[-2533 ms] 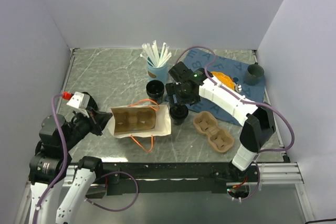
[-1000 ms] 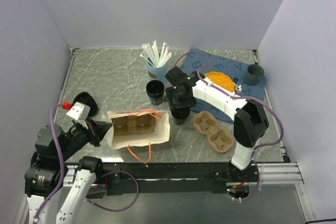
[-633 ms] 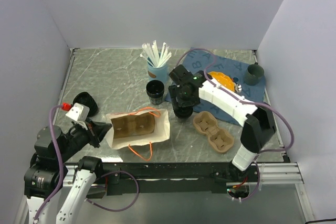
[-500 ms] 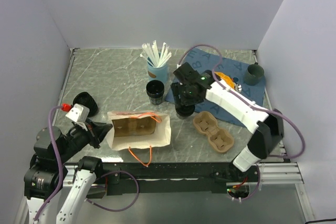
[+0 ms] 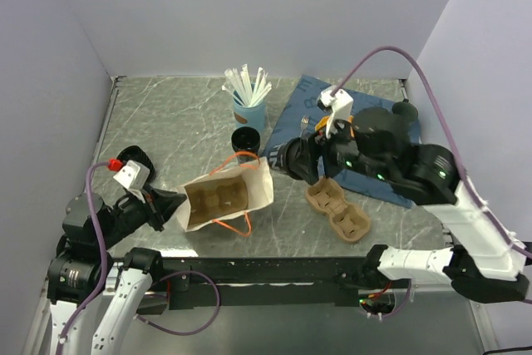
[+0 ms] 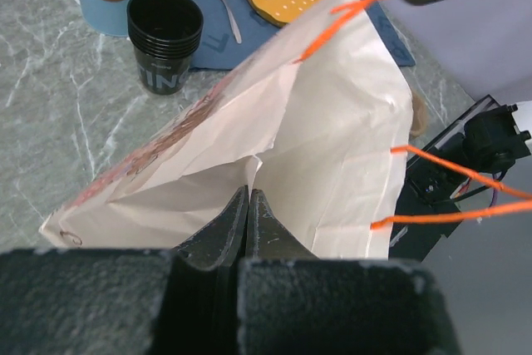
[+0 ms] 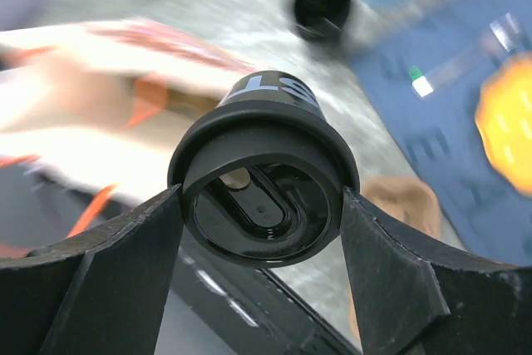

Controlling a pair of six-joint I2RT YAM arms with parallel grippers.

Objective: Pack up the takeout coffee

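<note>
The takeout coffee, a black cup with a black lid, is lifted off the table and tilted, its lid facing the right wrist camera. My right gripper is shut on its sides, one finger on each flank. From above, the coffee hangs just right of the white paper bag, whose mouth is tipped up toward it. My left gripper is shut on the bag's left edge; in the left wrist view its jaws pinch a fold of the bag. A brown cup carrier sits inside the bag.
A stack of lidless black cups stands behind the bag, in front of the light-blue straw cup. A loose brown carrier lies at the right front. A stack of black lids lies at the left. A blue mat and a grey-green mug are at the back right.
My right arm has lifted the coffee off the table and swung up toward the camera. The left gripper has tipped the bag so its mouth faces up and right.
</note>
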